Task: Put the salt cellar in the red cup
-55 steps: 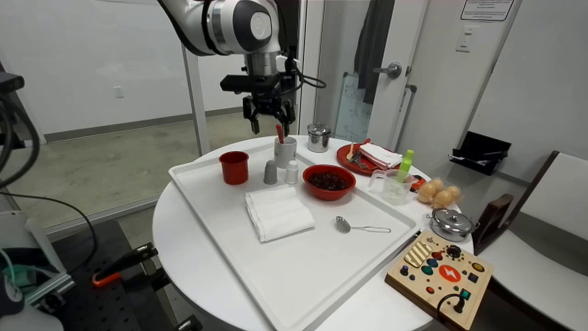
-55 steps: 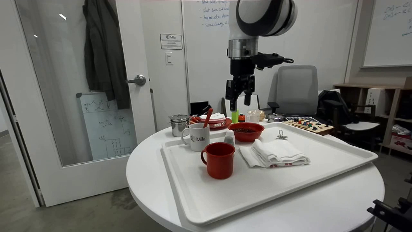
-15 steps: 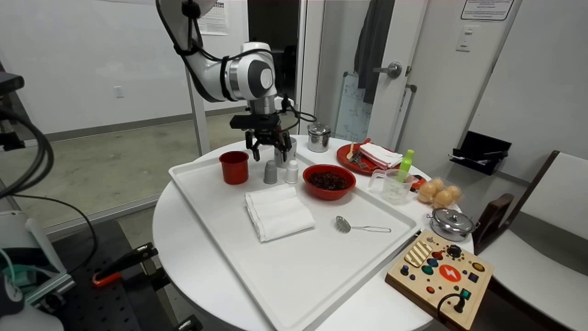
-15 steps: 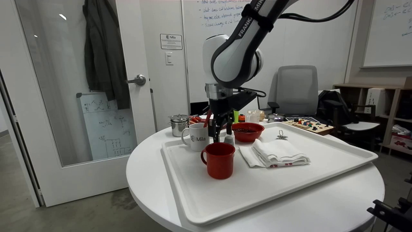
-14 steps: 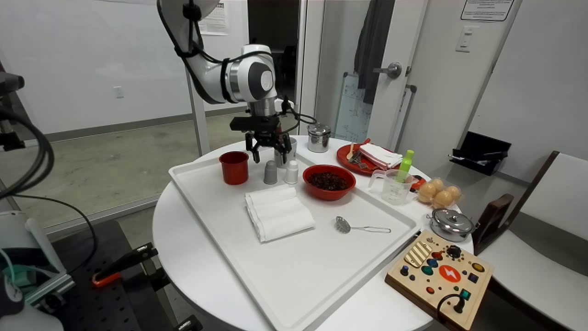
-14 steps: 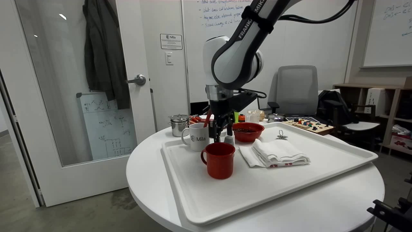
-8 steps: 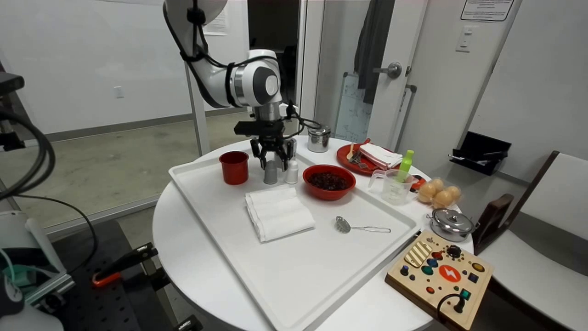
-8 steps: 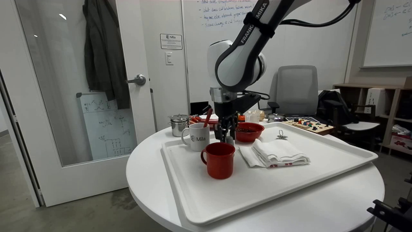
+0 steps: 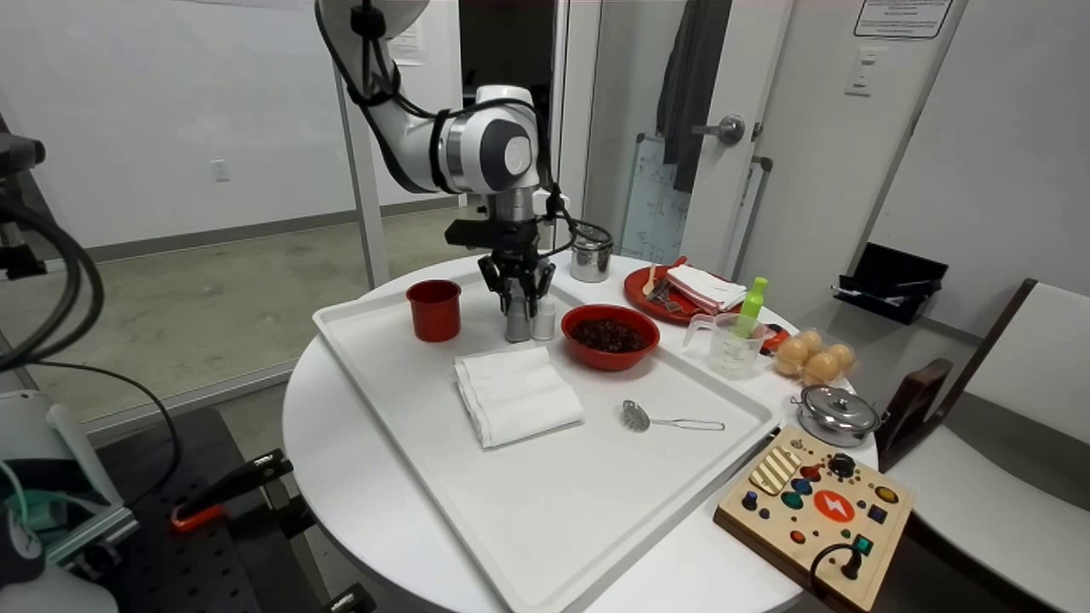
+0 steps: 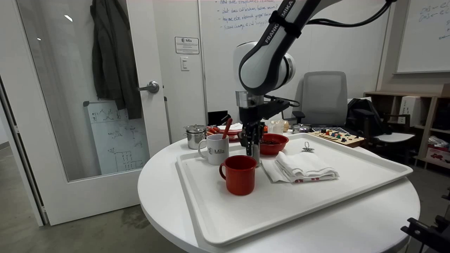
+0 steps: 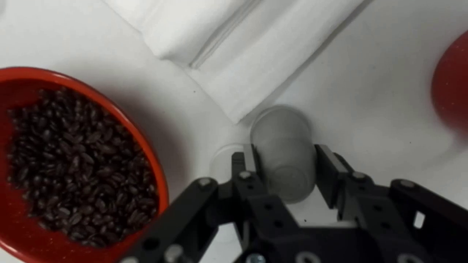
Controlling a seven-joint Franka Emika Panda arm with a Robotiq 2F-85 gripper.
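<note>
I'm clasping the salt cellar in my gripper, a half-hidden white shaker sitting just beside. Across the patch of counter in my wrist view, a red bowl is holding dark beans by the lower-left corner, the red cup is showing partly at the right edge, and folded cloth is lying along the top edge.

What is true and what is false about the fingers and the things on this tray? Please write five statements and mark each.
1. The fingers grip the salt cellar. True.
2. The red mug stands on the white tray. True.
3. The salt cellar is inside the red mug. False: it is outside.
4. The red bowl holds dark beans. True.
5. The red mug has no handle. False: a handle shows in an exterior view.
</note>
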